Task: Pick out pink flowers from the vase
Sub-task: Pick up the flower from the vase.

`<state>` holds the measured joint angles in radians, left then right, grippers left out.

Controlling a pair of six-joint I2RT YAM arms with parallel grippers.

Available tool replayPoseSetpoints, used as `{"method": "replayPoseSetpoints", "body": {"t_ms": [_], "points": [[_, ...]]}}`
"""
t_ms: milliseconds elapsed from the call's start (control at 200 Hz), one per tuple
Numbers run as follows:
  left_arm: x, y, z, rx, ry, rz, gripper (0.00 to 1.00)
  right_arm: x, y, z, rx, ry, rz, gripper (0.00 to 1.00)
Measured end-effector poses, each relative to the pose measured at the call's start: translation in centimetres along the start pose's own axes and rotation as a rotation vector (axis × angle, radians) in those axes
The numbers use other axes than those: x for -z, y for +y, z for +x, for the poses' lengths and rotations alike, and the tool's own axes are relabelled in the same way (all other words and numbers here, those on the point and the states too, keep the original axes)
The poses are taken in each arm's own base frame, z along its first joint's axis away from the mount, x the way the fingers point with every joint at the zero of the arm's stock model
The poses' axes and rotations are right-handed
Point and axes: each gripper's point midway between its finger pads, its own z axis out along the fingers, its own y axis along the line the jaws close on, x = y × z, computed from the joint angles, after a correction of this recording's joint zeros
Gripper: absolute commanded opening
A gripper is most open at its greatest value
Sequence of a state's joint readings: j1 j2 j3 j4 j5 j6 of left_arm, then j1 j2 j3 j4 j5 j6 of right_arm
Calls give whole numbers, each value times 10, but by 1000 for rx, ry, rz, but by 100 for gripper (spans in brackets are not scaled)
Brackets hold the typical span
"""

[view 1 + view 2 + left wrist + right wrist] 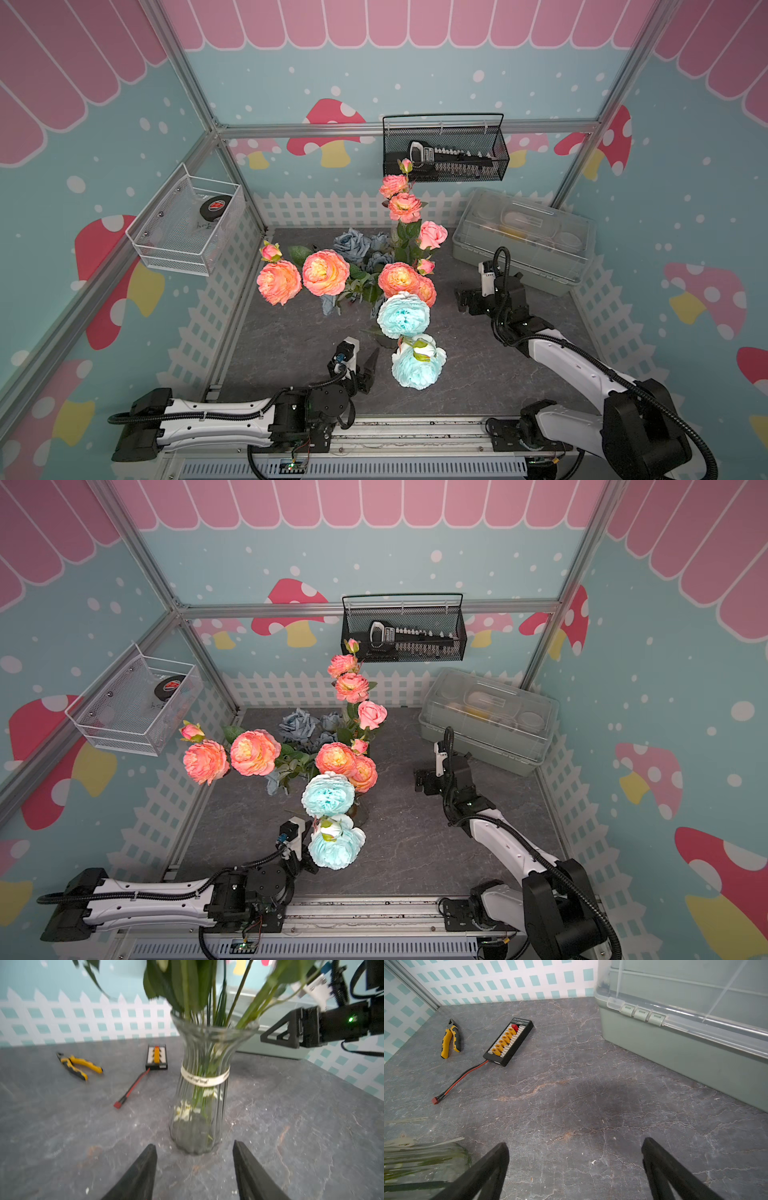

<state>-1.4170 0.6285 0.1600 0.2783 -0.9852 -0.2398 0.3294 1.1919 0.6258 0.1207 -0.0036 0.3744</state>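
The pink flowers (325, 272) stand in the vase (199, 1088), which sits upright near the middle of the table (571, 1095). Two aqua blooms (404, 313) lean out toward the front, hanging over my left claw (194, 1144) and hiding most of the vase in both top views. Grey-blue roses (351, 245) crowd in behind, and dark leaves fill the mouth of the glass. Beyond the vase lie yellow-handled pliers (80, 1066) and a charging board (508, 1042) with a red-and-black lead. A green storage box (523, 237) sits at the back right.

The pink stems fan up and outward. One spray leans toward the left wall. Another rises tall toward the back wall, its top bud in front of the black mesh basket (444, 149).

My left claw sits low, partly spread and empty, with the foot of the vase just ahead of its tips. My right claw (575, 1141) gapes wide off to the vase's side and holds nothing.
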Motion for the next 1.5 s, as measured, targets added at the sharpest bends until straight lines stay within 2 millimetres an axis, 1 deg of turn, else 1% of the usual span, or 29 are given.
{"method": "replayPoseSetpoints", "body": {"t_ms": [115, 295, 330, 390, 505, 565, 675, 770, 850, 980, 1191, 1396, 1501], "points": [[-2, -3, -28, -32, -74, 12, 55, 0, 0, -4, 0, -17, 3, 98], [-5, 4, -76, -3, -182, 49, 55, -3, -1, -4, 0, -22, 7, 97], [-4, 4, -84, 2, -204, 65, 53, -3, -1, -4, 0, -23, 8, 97], [-3, 3, -91, 0, -231, 96, 47, -3, -2, -4, 0, -26, 10, 97], [-4, -3, -97, -30, -246, 161, 35, -3, -3, -5, -1, -31, 16, 97], [-5, -8, -101, -40, -249, 198, 32, -3, -3, -6, -1, -32, 17, 97], [-5, -22, -110, -60, -251, 265, 32, -4, -4, -7, -1, -39, 22, 97], [-8, -29, -109, -84, -242, 296, 32, -6, -4, -5, -1, -33, 23, 96], [-16, -28, -102, -109, -218, 289, 32, -9, -5, -2, -1, -23, 25, 96], [-32, -16, -92, -129, -180, 245, 38, -9, -5, -1, -1, -21, 26, 96], [-47, 2, -95, -113, -187, 192, 38, -9, -5, -2, -1, -22, 24, 96], [-61, 11, -89, -103, -170, 172, 38, -10, -3, -1, -1, -20, 14, 95], [-64, 13, -90, -95, -176, 170, 38, -10, -2, -1, -1, -19, 9, 95]]}}
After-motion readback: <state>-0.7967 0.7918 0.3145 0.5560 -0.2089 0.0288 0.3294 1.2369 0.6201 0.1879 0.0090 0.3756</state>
